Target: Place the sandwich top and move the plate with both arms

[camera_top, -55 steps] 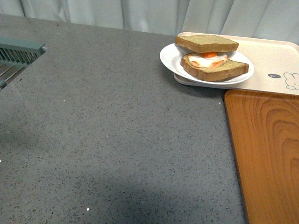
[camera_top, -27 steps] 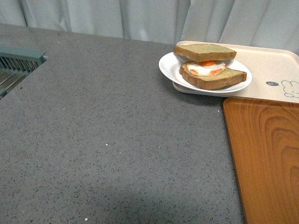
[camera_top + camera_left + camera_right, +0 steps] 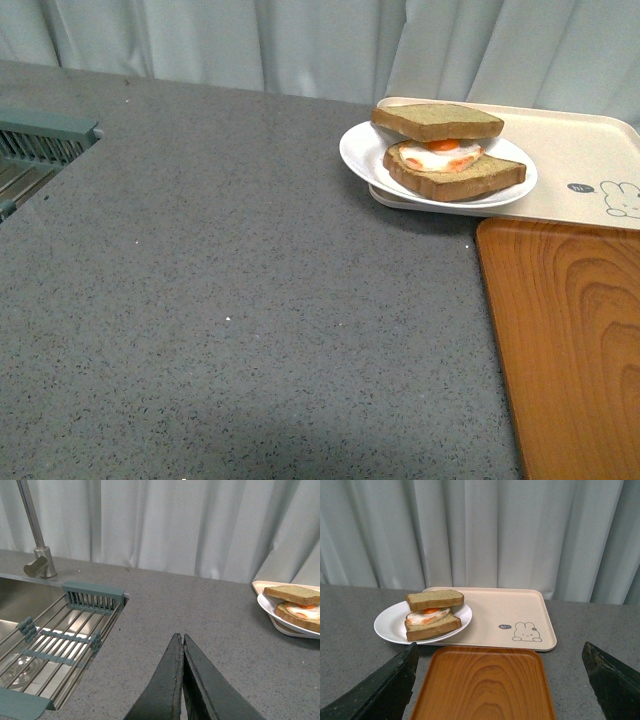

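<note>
**Grey speckled table with a finished egg sandwich on a plate, both grippers held back**

A grey speckled stone table [image 3: 250, 300] runs up to pale pleated curtains [image 3: 485, 530]. Toward its far right sits the sandwich top, a thick square slice of tan-brown speckled bread with a darker crust [image 3: 438, 121]. It rests tilted on a fried egg with an orange yolk [image 3: 442, 153], which lies on a matching lower bread slice [image 3: 455, 175]. The top is offset toward the back, so the egg shows at the front; placing it looks done.

The stack sits in a round glossy white plate [image 3: 365, 150]. The plate rests partly on the corner of a beige rectangular tray with a rabbit print [image 3: 580, 150] and overhangs the table, so it probably sits slightly unevenly. An orange wood-grain tray [image 3: 570, 340] lies just beside the beige one, on the near side, empty, likely where the plate goes.

The left gripper [image 3: 181, 645] has its black fingers pressed together, holding nothing, well apart from the plate. The right gripper [image 3: 500, 680] is spread wide, facing the trays. At far left are a steel sink with a green rack [image 3: 55, 640] and a faucet [image 3: 37, 555].
</note>
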`<control>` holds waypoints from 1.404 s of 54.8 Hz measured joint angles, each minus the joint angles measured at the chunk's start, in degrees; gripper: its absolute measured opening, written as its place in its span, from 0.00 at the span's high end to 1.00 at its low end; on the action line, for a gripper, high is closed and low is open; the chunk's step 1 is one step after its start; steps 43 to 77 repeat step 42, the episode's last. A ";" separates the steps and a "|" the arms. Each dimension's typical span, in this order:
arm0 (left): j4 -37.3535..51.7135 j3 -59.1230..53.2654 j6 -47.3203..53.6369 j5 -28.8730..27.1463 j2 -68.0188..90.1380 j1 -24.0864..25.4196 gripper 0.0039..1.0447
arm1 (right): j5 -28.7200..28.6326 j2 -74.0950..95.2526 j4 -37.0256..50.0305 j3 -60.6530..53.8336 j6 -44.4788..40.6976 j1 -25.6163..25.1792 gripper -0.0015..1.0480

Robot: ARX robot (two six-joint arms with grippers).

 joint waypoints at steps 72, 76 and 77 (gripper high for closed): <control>0.00 0.00 0.07 0.00 0.00 0.00 0.06 | 0.00 0.00 0.00 0.00 0.00 0.00 0.09; 0.00 0.00 0.07 0.00 0.00 0.00 0.06 | 0.00 0.00 0.00 0.00 0.00 0.00 0.09; 0.00 0.00 0.07 0.00 0.00 0.00 0.06 | 0.00 0.00 0.00 0.00 0.00 0.00 0.09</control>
